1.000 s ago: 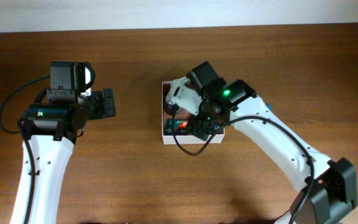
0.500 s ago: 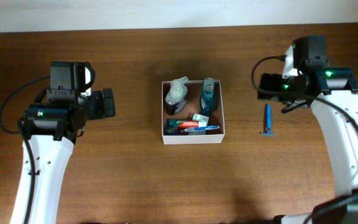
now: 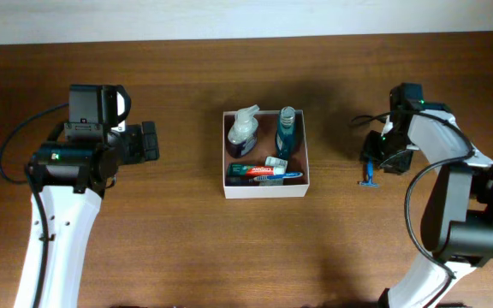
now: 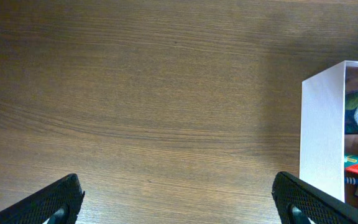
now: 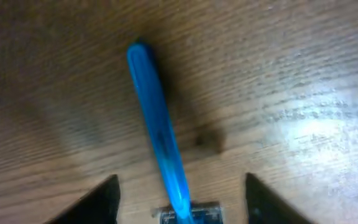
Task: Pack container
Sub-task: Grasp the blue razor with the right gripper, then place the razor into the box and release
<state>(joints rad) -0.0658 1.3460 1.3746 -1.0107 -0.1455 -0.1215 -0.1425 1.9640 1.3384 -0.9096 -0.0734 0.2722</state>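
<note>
The container (image 3: pixel 264 189) is a square white box with a pinkish-brown inside at the table's centre. It holds a whitish pump bottle (image 3: pixel 243 128), a blue bottle (image 3: pixel 284 133) and a toothpaste tube (image 3: pixel 253 172). A blue razor (image 3: pixel 369 174) lies on the wood to its right. My right gripper (image 3: pixel 375 159) is low over the razor. In the right wrist view its open fingers (image 5: pixel 182 202) straddle the razor (image 5: pixel 159 134) without touching it. My left gripper (image 3: pixel 151 141) is open and empty, left of the container, whose white wall shows in the left wrist view (image 4: pixel 322 124).
A pale wall edge runs along the table's far side. Bare brown wood lies between the left gripper and the container, and in front of the container. The right arm's cable (image 3: pixel 368 120) hangs just beyond the razor.
My right arm left the container, swung out to the right and then came down over the razor. The left arm has not moved.
</note>
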